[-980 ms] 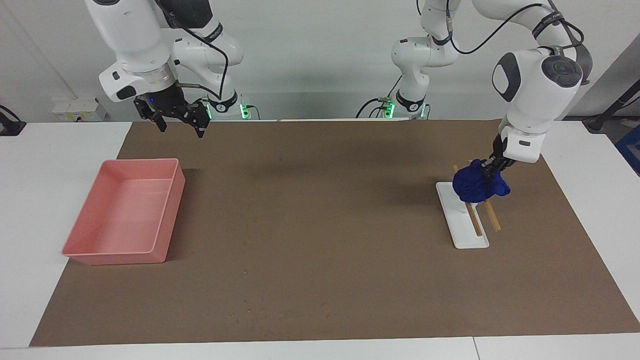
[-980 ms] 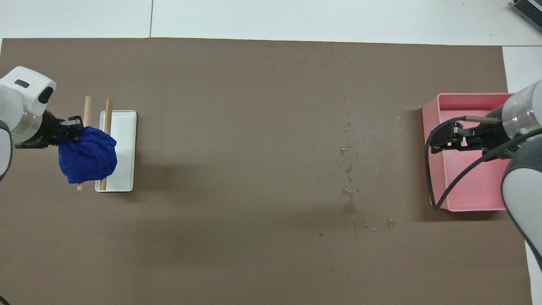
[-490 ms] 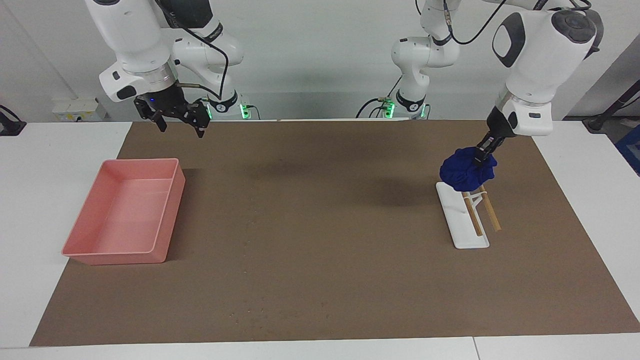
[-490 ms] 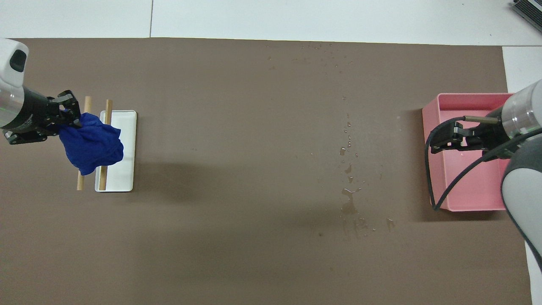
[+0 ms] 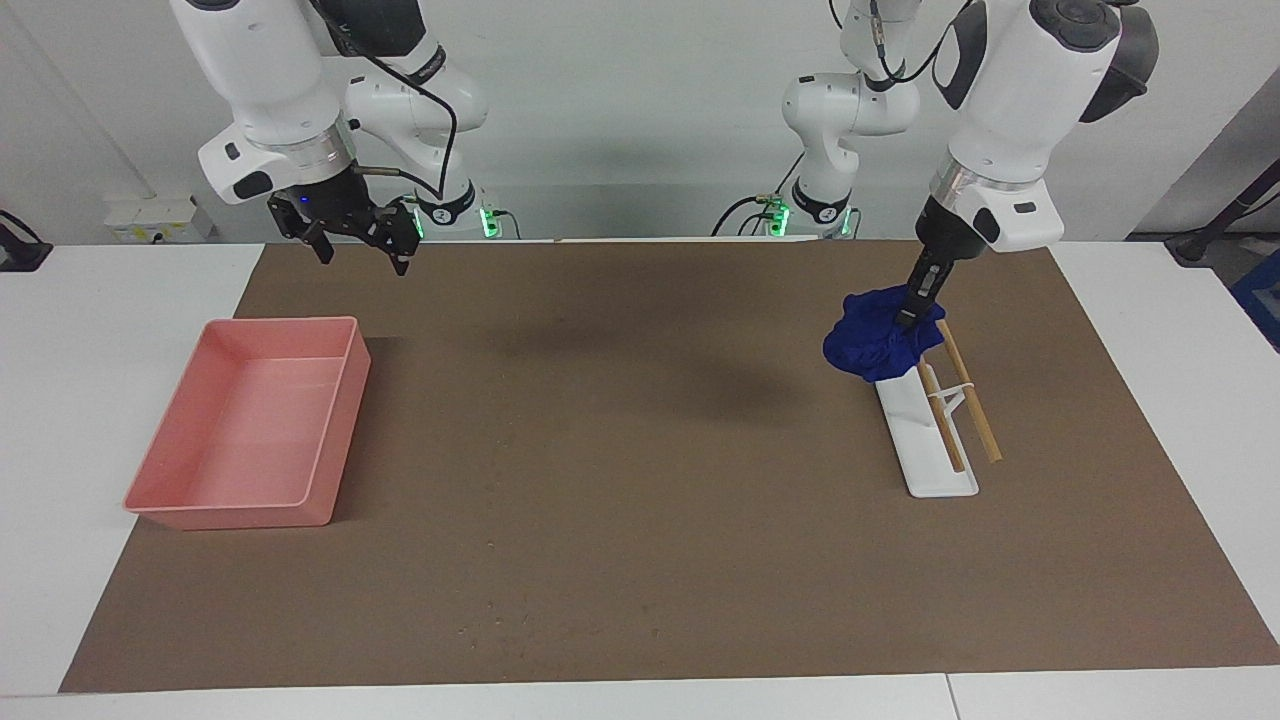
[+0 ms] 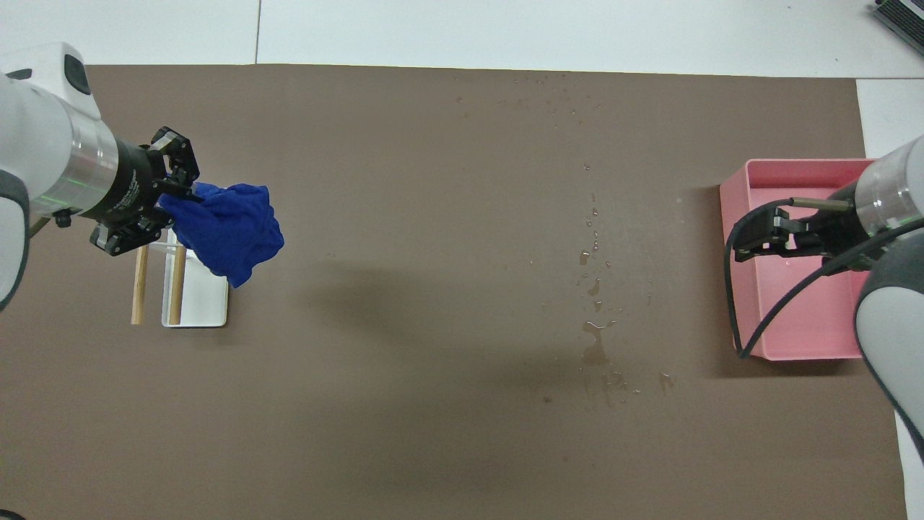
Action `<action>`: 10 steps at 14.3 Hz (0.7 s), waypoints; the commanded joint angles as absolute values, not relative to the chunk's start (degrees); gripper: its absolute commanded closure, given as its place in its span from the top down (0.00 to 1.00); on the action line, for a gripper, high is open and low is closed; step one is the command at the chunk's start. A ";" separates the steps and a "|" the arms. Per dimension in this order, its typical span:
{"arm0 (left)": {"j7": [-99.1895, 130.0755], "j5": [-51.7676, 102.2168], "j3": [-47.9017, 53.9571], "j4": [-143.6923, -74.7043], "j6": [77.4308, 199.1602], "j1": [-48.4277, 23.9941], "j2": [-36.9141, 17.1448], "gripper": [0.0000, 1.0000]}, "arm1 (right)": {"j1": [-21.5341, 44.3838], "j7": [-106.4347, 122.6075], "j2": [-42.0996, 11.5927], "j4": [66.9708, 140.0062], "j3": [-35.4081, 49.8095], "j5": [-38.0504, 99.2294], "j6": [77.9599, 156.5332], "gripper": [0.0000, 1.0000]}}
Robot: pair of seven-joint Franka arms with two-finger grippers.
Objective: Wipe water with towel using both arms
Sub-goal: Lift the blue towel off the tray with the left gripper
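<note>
The deep-blue towel (image 5: 880, 340) (image 6: 231, 227) hangs as a wrinkly bundle from my left gripper (image 5: 915, 308) (image 6: 175, 196), which is shut on it and holds it in the air over the white rack (image 5: 925, 440) (image 6: 203, 296). Water (image 6: 595, 339) lies in drops and small puddles on the brown mat, toward the right arm's end. My right gripper (image 5: 360, 245) (image 6: 751, 242) is open and empty, waiting in the air over the pink tray's edge.
The white rack carries two wooden rods (image 5: 965, 400) (image 6: 138, 289). The pink tray (image 5: 250, 425) (image 6: 801, 339) stands at the right arm's end of the brown mat (image 5: 640, 560) (image 6: 404, 433).
My left gripper has lifted the towel off the rack's rods and carried it up and toward the middle of the table. The right arm has not moved.
</note>
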State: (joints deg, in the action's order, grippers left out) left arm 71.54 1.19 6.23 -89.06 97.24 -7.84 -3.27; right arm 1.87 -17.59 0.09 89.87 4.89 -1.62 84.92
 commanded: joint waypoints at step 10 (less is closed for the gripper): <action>116.33 1.58 8.44 -86.40 113.45 -20.55 -4.75 0.00 | 0.88 -19.14 -0.35 89.47 5.54 -0.01 87.25 0.98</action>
